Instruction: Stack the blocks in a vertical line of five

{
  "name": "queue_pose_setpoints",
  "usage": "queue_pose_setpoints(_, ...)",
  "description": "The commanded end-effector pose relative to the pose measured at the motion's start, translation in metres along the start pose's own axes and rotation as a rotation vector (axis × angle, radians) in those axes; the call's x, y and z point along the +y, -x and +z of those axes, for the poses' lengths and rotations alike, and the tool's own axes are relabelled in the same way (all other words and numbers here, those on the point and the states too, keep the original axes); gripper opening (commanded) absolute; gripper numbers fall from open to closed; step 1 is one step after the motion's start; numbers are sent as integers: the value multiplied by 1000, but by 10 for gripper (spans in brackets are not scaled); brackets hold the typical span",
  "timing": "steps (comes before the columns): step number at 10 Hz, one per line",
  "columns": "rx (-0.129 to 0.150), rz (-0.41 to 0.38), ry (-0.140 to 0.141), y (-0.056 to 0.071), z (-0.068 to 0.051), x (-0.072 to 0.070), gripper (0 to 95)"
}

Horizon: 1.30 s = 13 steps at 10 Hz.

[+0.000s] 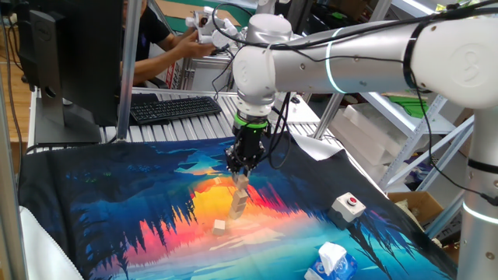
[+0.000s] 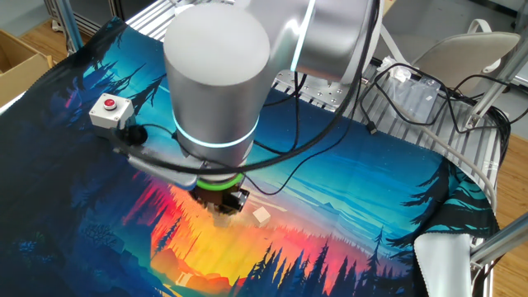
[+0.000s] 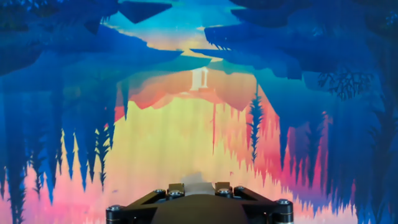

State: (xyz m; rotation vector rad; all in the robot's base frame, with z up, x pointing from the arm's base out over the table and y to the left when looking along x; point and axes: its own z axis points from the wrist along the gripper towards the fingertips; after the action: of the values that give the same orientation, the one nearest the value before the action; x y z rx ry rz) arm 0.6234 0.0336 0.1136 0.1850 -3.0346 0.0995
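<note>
In one fixed view my gripper (image 1: 242, 173) hangs over the orange middle of the mat, shut on a pale wooden block (image 1: 243, 183). This block tops a short, slightly leaning column of blocks (image 1: 238, 204); I cannot tell whether it rests on them. A loose block (image 1: 220, 226) lies on the mat just in front and left of the column. The hand view shows the held block (image 3: 196, 182) as a pale blur between the two fingers. In the other fixed view the arm hides the column, and one loose block (image 2: 262, 216) lies right of the gripper (image 2: 223, 210).
A white box with a red button (image 1: 348, 206) stands on the mat right of the column and shows again as the button box (image 2: 110, 110). A white-and-blue tissue pack (image 1: 331, 261) lies at the front right. A keyboard (image 1: 173, 107) sits behind the mat.
</note>
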Motion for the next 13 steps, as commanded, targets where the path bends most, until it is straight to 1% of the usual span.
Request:
queue_pose_setpoints(1,-2,0,-4,-2,0,0,0)
queue_pose_setpoints(13,1,-10,-10,-14,5,4,0)
